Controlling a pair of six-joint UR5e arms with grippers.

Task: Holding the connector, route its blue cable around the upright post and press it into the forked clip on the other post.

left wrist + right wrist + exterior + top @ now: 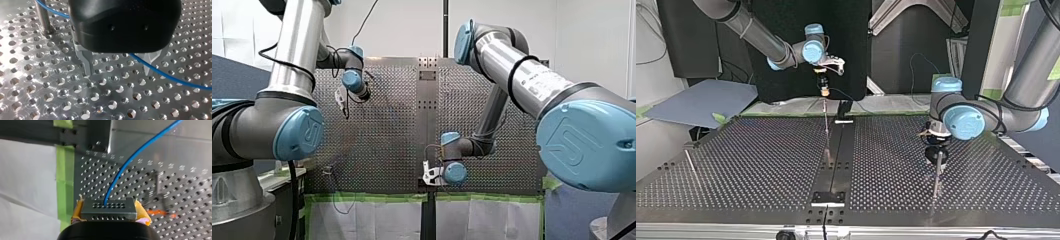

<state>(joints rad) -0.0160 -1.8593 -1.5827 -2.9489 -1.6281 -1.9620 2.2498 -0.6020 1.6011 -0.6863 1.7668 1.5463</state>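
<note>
My right gripper (pixel 108 208) is shut on a grey perforated connector (pixel 109 209), held between its yellow pads (pixel 142 212). A blue cable (pixel 135 155) leaves the connector's top and curves away over the plate. In the left wrist view the blue cable (pixel 172 78) runs past an upright metal post (pixel 43 17), goes behind the gripper body and crosses close to one metal finger (pixel 86 65). My left gripper (pixel 118 71) is open just above the plate, its fingers apart and not pinching the cable. In the top view my left gripper (pixel 936 150) hangs over a thin post (pixel 936 177).
A black rail (pixel 837 150) runs down the middle of the perforated table (pixel 751 165). Another slim post (pixel 690 162) stands at the top view's left. Green tape (pixel 64 177) and white sheeting border the plate near my right gripper (pixel 429 176).
</note>
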